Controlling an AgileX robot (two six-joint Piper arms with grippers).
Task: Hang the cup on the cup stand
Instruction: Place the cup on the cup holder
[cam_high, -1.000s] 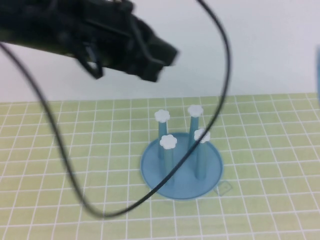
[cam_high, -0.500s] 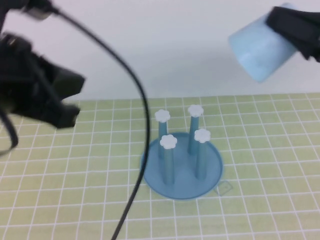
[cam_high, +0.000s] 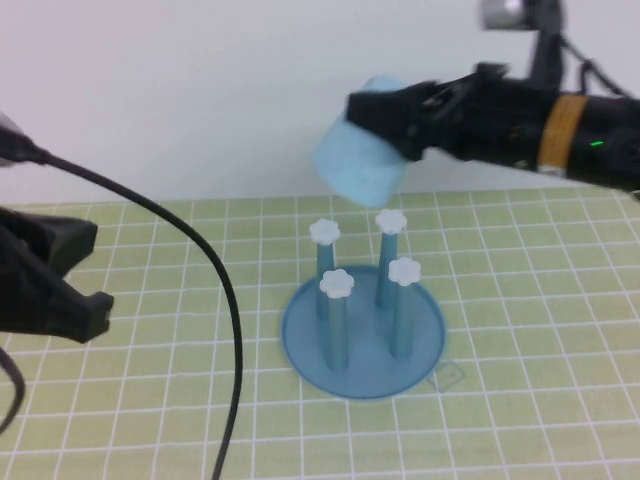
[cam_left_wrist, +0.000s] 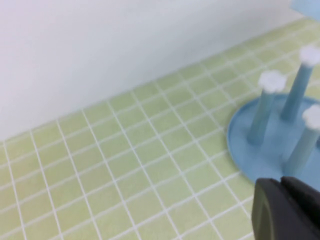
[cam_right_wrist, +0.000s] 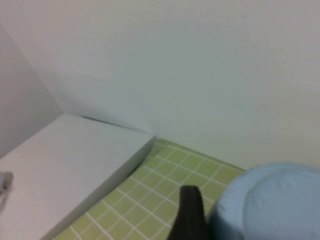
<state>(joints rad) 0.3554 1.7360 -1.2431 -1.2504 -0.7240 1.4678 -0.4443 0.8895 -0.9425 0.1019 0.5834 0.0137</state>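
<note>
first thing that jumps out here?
The cup, clamped in the right gripper and held tilted in the air just above the rear pegs of the stand at mid-table. The left gripper sits shut, raised at the left edge, its black cable looping across the foreground.

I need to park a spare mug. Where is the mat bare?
Bare mat lies between the left gripper and the cup stand, and right of the stand. Crowded above its pegs, where the right gripper holds the cup.
</note>
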